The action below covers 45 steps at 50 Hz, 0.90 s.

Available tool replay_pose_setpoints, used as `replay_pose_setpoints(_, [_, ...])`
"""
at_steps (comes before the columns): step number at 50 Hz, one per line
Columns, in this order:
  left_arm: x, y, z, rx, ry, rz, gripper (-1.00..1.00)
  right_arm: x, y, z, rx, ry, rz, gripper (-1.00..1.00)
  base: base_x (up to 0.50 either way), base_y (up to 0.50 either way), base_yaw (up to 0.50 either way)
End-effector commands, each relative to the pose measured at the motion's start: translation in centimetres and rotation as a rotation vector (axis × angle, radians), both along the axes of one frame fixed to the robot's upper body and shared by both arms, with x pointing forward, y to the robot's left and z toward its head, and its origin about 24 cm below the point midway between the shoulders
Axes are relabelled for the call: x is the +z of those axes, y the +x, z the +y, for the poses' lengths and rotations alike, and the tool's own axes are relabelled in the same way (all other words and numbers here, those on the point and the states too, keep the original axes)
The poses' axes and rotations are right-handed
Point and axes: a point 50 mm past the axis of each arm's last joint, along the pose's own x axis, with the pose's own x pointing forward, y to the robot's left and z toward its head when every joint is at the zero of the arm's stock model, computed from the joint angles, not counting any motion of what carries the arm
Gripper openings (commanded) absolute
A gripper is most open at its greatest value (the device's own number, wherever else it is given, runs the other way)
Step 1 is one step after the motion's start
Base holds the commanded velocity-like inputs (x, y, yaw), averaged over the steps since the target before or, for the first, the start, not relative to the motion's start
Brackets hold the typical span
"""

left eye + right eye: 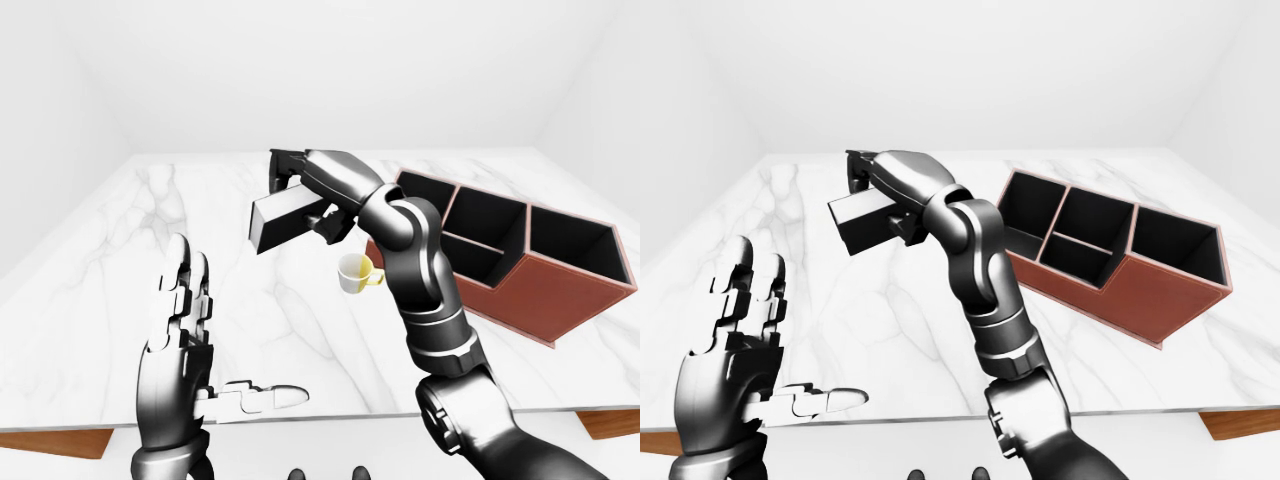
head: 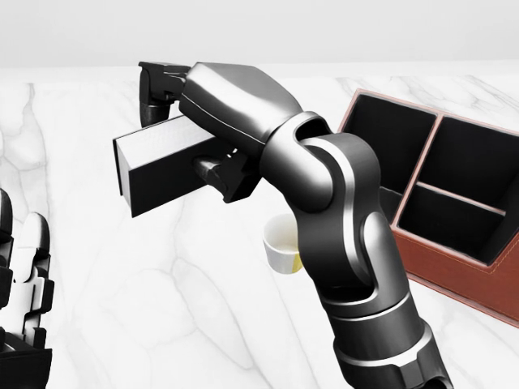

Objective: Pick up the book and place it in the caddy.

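Observation:
My right hand (image 2: 190, 130) is shut on a dark grey book (image 2: 158, 166) and holds it in the air above the marble table (image 1: 120, 250), left of the caddy. The caddy (image 1: 520, 255) is a brown box with several black compartments, lying at the right of the table. My left hand (image 1: 185, 330) is open and empty, fingers spread, low at the left of the left-eye view, near the table's near edge.
A small white cup (image 1: 353, 273) with a yellow handle stands on the table below the held book, just left of my right forearm (image 1: 425, 290). White walls surround the table.

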Motion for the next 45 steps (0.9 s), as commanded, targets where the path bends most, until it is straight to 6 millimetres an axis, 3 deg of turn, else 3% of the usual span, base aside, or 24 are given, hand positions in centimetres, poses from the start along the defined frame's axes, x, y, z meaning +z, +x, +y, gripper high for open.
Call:
replay_pose_setpoints(1, [0.0, 0.0, 0.0, 0.000, 0.000, 0.000, 1.00, 0.5, -0.1, -0.2, -0.002, 0.015, -0.015, -1.00, 0.00, 0.00, 0.00])
replay_pose_setpoints(19, [0.0, 0.0, 0.0, 0.000, 0.000, 0.000, 1.00, 0.5, -0.1, -0.2, -0.001, 0.015, -0.015, -1.00, 0.00, 0.00, 0.00])
replay_pose_setpoints(20, [0.0, 0.0, 0.0, -0.001, 0.000, 0.000, 1.00, 0.5, -0.1, -0.4, -0.007, 0.018, -0.019, -1.00, 0.00, 0.00, 0.00])
replay_pose_setpoints(21, [0.4, 1.2, -0.1, -0.026, -0.003, -0.003, 1.00, 2.0, 0.3, -3.8, -0.080, 0.115, -0.051, -1.00, 0.00, 0.00, 0.00])
replay_pose_setpoints(22, [0.4, 1.3, -0.1, -0.028, -0.003, -0.003, 1.00, 2.1, 0.2, -3.9, -0.065, 0.116, -0.054, -1.00, 0.00, 0.00, 0.00])
replay_pose_setpoints(45, [0.5, 1.3, -0.1, -0.028, -0.003, -0.003, 1.00, 2.5, -0.1, -3.7, -0.018, 0.137, -0.089, -1.00, 0.00, 0.00, 0.00])
